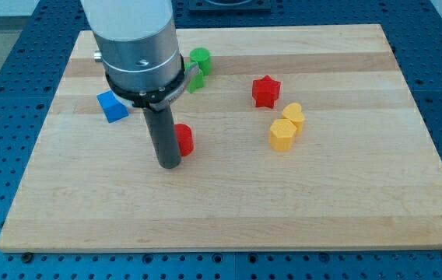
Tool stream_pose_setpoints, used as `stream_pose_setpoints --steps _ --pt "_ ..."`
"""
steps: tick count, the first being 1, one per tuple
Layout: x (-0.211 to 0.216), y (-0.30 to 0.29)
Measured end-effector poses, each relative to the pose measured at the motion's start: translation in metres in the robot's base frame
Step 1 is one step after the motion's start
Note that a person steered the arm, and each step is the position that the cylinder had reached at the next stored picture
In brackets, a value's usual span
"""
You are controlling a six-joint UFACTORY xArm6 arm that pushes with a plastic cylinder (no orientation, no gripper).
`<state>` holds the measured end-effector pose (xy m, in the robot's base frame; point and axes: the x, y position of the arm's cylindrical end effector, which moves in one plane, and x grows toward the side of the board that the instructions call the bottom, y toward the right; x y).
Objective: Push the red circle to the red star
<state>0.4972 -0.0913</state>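
Note:
The red circle (184,139) lies left of the board's middle, partly hidden behind my rod. My tip (168,165) rests on the board just left of and slightly below the red circle, touching or nearly touching it. The red star (266,91) sits to the upper right, about a hundred pixels from the circle.
Two yellow blocks (282,134) (293,116) lie just below the red star. A blue block (112,106) sits at the left. Green blocks (199,61) lie at the top, partly hidden by the arm. The wooden board (229,218) ends on a blue perforated table.

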Motion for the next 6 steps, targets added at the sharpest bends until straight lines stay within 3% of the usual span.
stream_pose_setpoints --steps 3,6 --pt "-0.028 0.000" --pt "-0.072 0.047"
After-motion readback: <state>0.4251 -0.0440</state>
